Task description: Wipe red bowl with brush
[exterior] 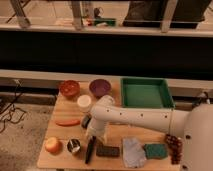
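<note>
The red bowl (69, 88) sits at the table's back left, beside the purple bowl (100, 87). The brush (90, 149) is a slim black stick lying near the front edge, running front to back. My white arm reaches in from the right. Its gripper (92, 132) hangs low over the far end of the brush. Whether it touches the brush cannot be made out. The red bowl is well behind and left of the gripper.
A green tray (146, 93) stands at the back right. A white cup (84, 102), a carrot (67, 122), an apple (52, 145) and a small silver-and-black cylinder (74, 146) lie on the left. A black block (107, 151), grey cloth (133, 151), green sponge (155, 150) and grapes (173, 147) line the front.
</note>
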